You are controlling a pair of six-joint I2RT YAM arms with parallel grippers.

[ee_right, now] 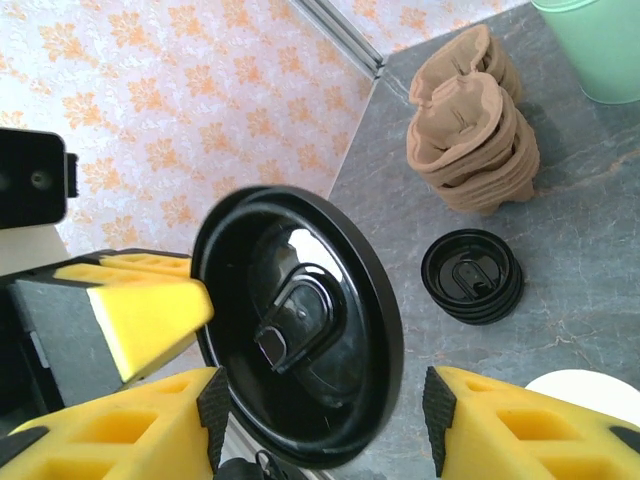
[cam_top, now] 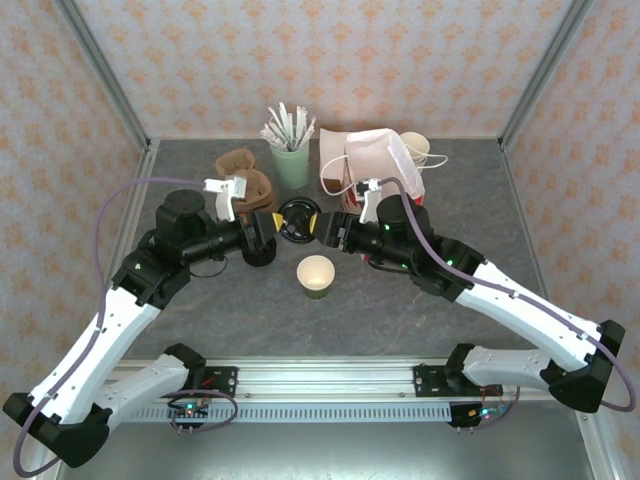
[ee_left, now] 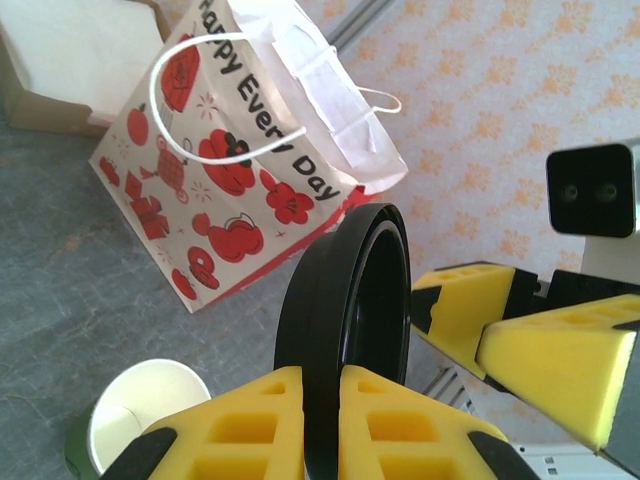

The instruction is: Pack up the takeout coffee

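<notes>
Nearest to the camera runs the metal rail (cam_top: 320, 385) that carries the bases of the two arms, and from it each arm reaches inward over the grey table (cam_top: 200, 320). Just beyond, near the middle of the table, stands the coffee cup (cam_top: 316, 274) — dark green sides, pale inside, upright and with no cover on it. It touches neither gripper. To its left, close under the left arm's wrist, a low stack of loose lids (ee_right: 472, 276) lies on the table.

A little farther, the black lid (cam_top: 298, 219) is in the air between the two grippers, apart from the cup. The left gripper (cam_top: 272, 222) is closed on the rim of this lid; in the left wrist view its yellow fingers (ee_left: 245, 425) press the edge from both sides. The right gripper (cam_top: 328, 228) faces it from the other side with its jaws parted. In the right wrist view its fingers (ee_right: 530, 425) stand on both sides of the lid, and a gap shows between the rim and one finger, so it grips nothing.

Farther back are a stack of brown paper holders (cam_top: 245, 172), a mint-green cup (cam_top: 292, 165) full of white sticks, and the red-and-white bag (ee_left: 220, 200). Beside the bag — near the far wall — stands a stack of cream cups (cam_top: 416, 147).
</notes>
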